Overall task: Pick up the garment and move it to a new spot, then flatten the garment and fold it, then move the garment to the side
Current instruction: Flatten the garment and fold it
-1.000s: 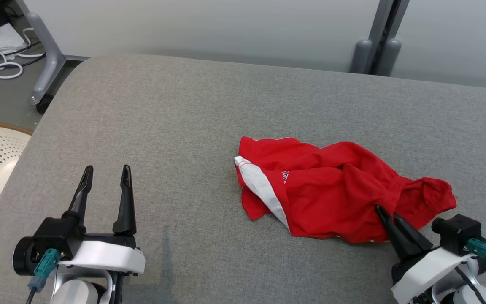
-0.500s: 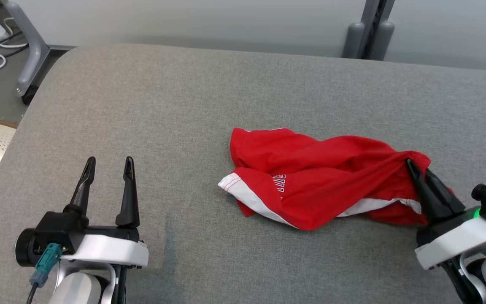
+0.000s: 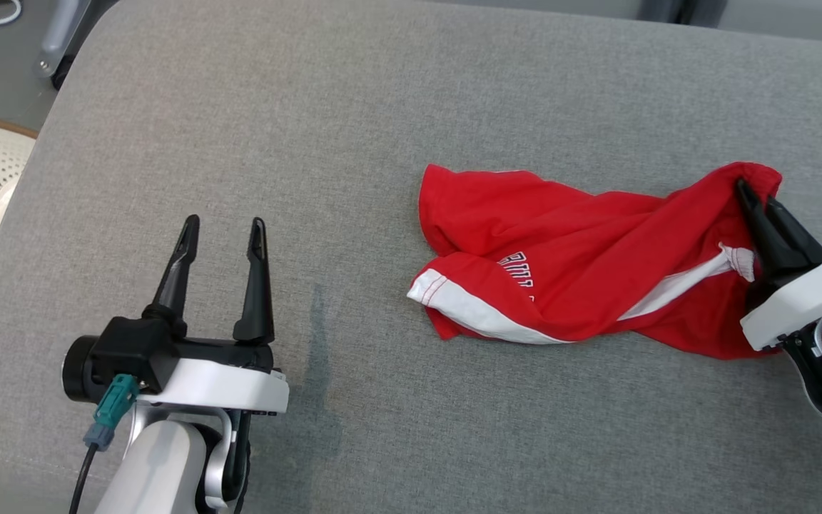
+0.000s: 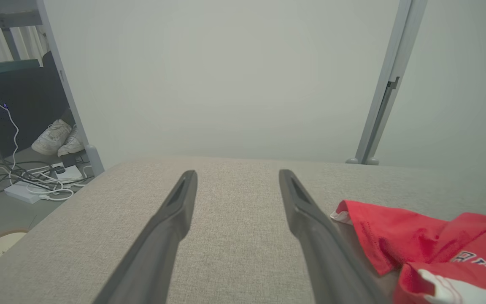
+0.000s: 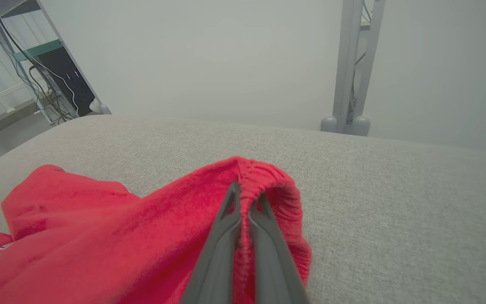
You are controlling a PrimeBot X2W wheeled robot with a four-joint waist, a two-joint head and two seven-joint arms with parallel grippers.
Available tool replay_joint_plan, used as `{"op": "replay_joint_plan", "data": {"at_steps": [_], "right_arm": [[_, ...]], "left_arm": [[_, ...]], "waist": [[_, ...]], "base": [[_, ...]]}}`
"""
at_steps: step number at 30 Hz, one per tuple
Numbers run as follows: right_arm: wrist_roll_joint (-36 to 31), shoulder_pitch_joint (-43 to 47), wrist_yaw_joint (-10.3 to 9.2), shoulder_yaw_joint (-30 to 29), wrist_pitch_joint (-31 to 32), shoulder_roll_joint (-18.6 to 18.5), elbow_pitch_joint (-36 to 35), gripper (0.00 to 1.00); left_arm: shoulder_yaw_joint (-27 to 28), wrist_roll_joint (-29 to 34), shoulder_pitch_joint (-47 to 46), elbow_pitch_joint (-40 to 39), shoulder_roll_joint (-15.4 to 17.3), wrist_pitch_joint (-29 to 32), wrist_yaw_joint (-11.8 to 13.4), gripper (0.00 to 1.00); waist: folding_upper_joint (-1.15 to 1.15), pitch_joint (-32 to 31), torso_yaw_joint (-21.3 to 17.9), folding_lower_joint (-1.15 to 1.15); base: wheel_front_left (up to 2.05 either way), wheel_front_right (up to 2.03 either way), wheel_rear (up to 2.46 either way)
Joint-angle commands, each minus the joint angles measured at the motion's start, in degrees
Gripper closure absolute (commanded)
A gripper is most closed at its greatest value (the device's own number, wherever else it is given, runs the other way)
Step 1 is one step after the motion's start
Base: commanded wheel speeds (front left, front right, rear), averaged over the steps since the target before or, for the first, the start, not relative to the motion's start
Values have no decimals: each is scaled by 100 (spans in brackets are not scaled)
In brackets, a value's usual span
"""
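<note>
The red garment [image 3: 561, 278] lies crumpled on the grey cushioned surface [image 3: 382, 107], right of centre, with its white-trimmed hem [image 3: 468, 310] toward the robot. Its elastic waistband end [image 5: 264, 173] is raised off the surface.

The right gripper [image 3: 756, 193] reaches in from the lower right, its fingers pressed together and pinching that waistband. The right forearm angles up and leftward in the head view. The left gripper [image 3: 225, 221] hovers over bare surface, well apart from the garment, fingers spread wide and holding nothing.

Compared with one second ago, the head camera has tilted. The pinched end has been drawn away from the robot and to the right, stretching the cloth lengthwise. The left finger spread is unchanged.
</note>
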Motion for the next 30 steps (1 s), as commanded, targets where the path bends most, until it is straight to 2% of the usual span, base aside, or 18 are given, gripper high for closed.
{"op": "replay_joint_plan", "data": {"at_steps": [1,2,3,4,9,14,21,25,30], "right_arm": [[89,-94,0,67,-44,-46,156,100],[142,-141,1,150,-76,-46,253,76],[191,-189,1,213,-123,-43,331,26],[253,-205,1,292,-160,-28,383,0],[458,-2,1,486,-421,-21,430,0],[486,332,1,363,-555,-157,136,0],[242,1095,1,-271,-621,-111,-515,0],[-119,1516,1,-647,-609,68,-865,0],[-528,2036,0,-952,-304,335,-1242,0]], "left_arm": [[40,53,-135,26,0,-20,-41,0],[60,71,-150,39,-33,-20,-58,0],[73,96,-151,49,-60,-21,-84,0],[96,122,-137,64,-78,-21,-97,0],[197,200,-61,166,-118,-21,-165,0],[250,267,31,236,-120,-21,-221,0],[314,316,207,343,-48,-20,-235,0],[376,296,361,353,22,-21,-182,0],[470,200,734,339,103,33,-85,0]], "waist": [[0,56,36,0],[0,64,33,0],[0,69,23,0],[0,66,-1,0],[0,-83,-167,0],[0,-270,-308,0],[0,-629,-575,0],[0,-866,-757,0],[0,-1220,-997,0]], "base": [[0,0,0],[0,0,0],[0,0,0],[0,0,0],[0,0,0],[0,0,0],[0,0,0],[0,0,0],[0,0,0]]}}
